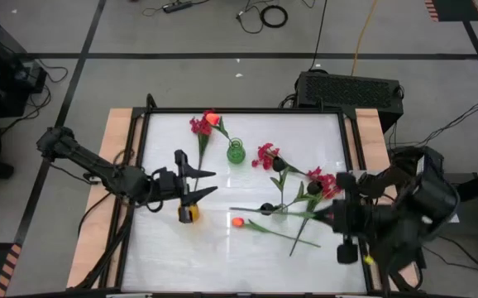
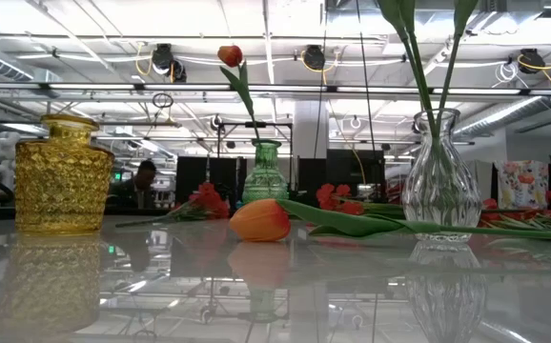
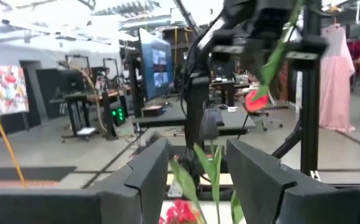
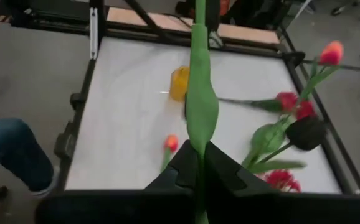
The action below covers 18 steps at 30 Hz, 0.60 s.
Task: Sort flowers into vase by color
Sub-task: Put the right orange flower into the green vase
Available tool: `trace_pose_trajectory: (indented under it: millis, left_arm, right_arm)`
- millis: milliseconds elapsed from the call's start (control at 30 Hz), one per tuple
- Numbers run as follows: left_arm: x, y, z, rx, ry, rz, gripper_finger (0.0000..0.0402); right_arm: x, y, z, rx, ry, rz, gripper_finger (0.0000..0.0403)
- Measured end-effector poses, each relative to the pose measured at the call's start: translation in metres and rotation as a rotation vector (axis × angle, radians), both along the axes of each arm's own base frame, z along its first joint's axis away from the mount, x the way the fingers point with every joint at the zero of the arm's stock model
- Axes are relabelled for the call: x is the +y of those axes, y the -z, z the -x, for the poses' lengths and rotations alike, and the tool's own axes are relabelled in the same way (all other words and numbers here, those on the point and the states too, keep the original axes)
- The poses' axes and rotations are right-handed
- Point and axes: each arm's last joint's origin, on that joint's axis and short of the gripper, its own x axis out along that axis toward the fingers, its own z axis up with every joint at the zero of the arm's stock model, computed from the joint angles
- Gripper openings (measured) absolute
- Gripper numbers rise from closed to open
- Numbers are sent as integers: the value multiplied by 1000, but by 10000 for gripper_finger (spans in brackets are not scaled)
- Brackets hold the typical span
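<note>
Your left gripper (image 1: 208, 184) is partly open and empty just above the yellow vase (image 1: 188, 213). The orange tulip (image 1: 238, 222) lies at the vase's 3 o'clock. Your right gripper (image 4: 200, 163) is clamped on a green stem (image 4: 200, 106).

On the table (image 1: 164, 257), one vase (image 1: 236, 152) stands at the back centre with a tulip (image 1: 215, 119) in it. A jar (image 1: 188, 213) sits left of centre, a loose tulip (image 1: 238, 222) lies just to its right, and more flowers (image 1: 293, 178) lie spread to the right.
</note>
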Motion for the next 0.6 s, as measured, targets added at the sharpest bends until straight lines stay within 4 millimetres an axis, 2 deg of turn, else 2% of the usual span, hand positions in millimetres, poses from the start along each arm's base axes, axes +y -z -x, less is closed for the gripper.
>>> trace_pose_trajectory:
  millis: [200,300,433,600]
  left_arm:
    - [-9,-52,-8,82,-64,-135,171]
    - [-15,-74,-18,99,-143,-278,171]
    - [-25,-88,-39,137,-228,-524,171]
    - [-30,-96,-65,219,-355,-821,171]
  right_arm:
    - [-42,-20,-20,-15,66,-25,2]
    - [-69,-24,-32,-10,126,-53,2]
    - [-98,-24,-44,28,177,-76,2]
    - [-124,-23,-53,56,209,-110,2]
